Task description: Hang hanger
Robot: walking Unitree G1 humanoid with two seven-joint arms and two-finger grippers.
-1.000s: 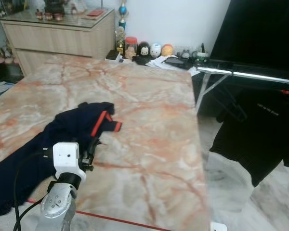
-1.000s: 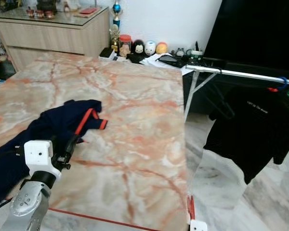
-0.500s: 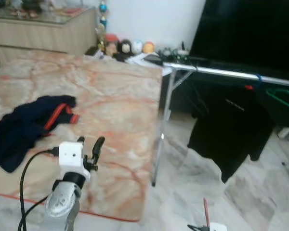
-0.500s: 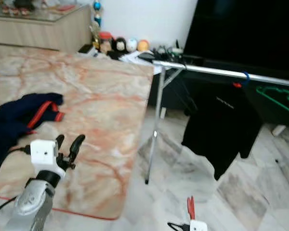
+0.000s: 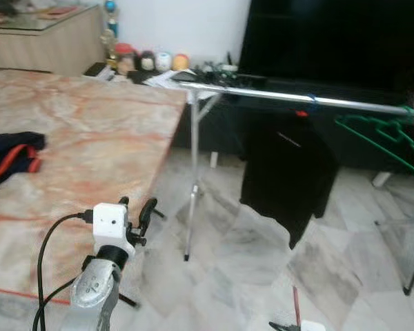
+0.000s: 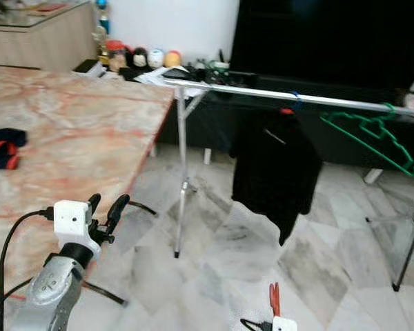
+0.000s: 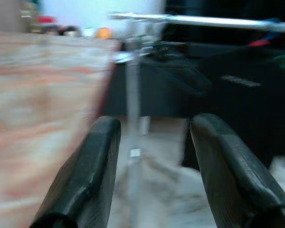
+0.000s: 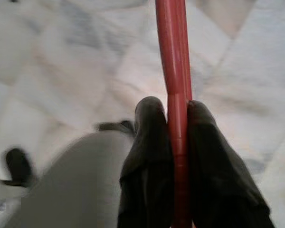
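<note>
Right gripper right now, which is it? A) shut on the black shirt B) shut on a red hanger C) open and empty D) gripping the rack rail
B: in the right wrist view the right gripper has its two black fingers pressed against either side of the red hanger, with marble floor behind it.

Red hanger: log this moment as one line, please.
right end effector: shut on red hanger | left end effector: open | rail: ahead, black shirt, green hanger hung
</note>
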